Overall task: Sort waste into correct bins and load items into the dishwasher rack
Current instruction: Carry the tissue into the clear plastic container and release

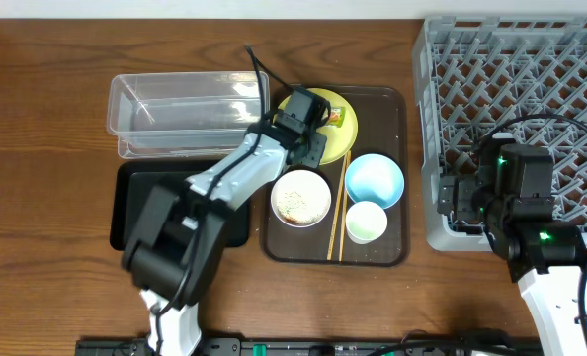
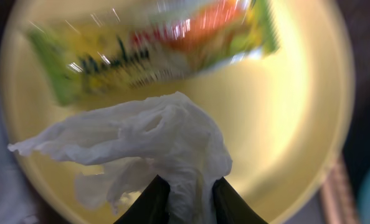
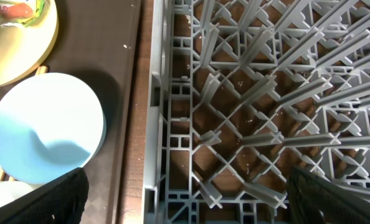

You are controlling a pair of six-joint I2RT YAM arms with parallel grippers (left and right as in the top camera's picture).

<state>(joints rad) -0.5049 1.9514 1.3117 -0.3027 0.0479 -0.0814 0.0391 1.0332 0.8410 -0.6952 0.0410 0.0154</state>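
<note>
My left gripper (image 2: 188, 199) is shut on a crumpled white tissue (image 2: 154, 137) just above the round yellow plate (image 2: 284, 124). The green-and-orange snack wrapper (image 2: 154, 50) lies on the plate beyond the tissue. From overhead, the left gripper (image 1: 308, 124) is over the plate (image 1: 338, 140), next to the wrapper (image 1: 335, 115). The white bowl (image 1: 300, 197) holds rice grains. The light blue bowl (image 1: 375, 180), small white cup (image 1: 366, 222) and chopsticks (image 1: 337, 213) lie on the brown tray. My right gripper (image 3: 185, 199) is open and empty over the grey rack's (image 3: 247, 112) left edge.
The clear tub (image 1: 175, 109) stands left of the plate, with the black tray (image 1: 140, 198) in front of it, partly under my left arm. The brown serving tray (image 1: 392, 247) lies between them and the rack (image 1: 531, 79). The blue bowl (image 3: 45, 124) is left of my right gripper.
</note>
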